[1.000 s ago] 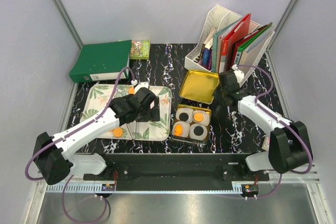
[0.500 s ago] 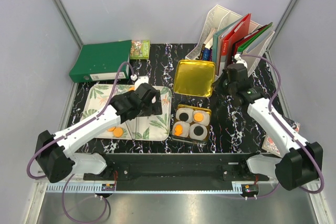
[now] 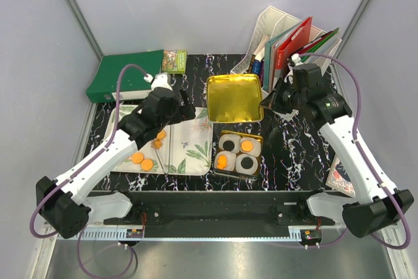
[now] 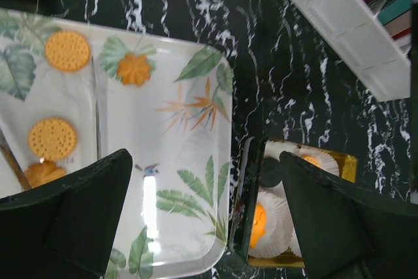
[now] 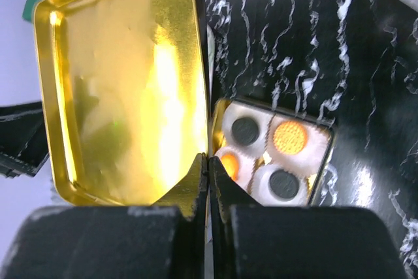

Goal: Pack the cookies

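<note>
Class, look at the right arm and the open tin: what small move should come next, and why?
Probably lower the shiny gold metal lid, pinched by the right gripper's shut jaws, onto the rectangular tin: its four white paper cups each hold a round cookie.

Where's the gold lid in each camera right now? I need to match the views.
Top external: gold lid centre, above the cookie tin.
Left wrist: not in view.
Right wrist: fills the left half, pinched in the right hand.
Shared landmark: the cookie tin, visible in all three.
</note>
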### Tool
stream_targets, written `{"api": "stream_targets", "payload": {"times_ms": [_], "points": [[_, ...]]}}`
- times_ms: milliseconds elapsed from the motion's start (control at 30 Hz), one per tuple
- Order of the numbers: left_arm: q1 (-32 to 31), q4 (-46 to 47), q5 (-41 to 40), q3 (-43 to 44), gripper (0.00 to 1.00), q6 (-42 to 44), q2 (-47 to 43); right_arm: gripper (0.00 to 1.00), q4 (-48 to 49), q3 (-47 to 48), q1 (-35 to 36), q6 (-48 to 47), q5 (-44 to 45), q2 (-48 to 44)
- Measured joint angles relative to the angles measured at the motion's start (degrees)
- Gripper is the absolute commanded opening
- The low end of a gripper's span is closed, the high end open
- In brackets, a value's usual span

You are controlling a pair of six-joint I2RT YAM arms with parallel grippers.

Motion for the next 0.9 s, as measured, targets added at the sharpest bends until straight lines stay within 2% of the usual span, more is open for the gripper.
{"api": "stream_targets", "payload": {"times_ms": [200, 400, 667, 900], "points": [[0.0, 9.8, -2.9, -2.1, 0.99, 6.4, -2.3, 0.0, -9.0, 10.3, 0.0, 3.8, -4.0, 6.8], [0.0, 25.3, -5.3, -13.4, 0.99, 14.9, -9.4, 0.0, -15.8, 12.7, 0.0, 8.2, -6.5, 8.9], [-0.1, 47.0, -4.7, -27.9, 0.99, 28.3, -18.9, 0.0, -17.7, 12.8, 0.0, 14.2, -12.3, 10.6], [-5.6, 56.5, -4.3, -31.7, 0.99, 44.8, -20.9, 0.0, -17.5, 14.3, 0.0, 16.0, -14.7, 12.7]]}}
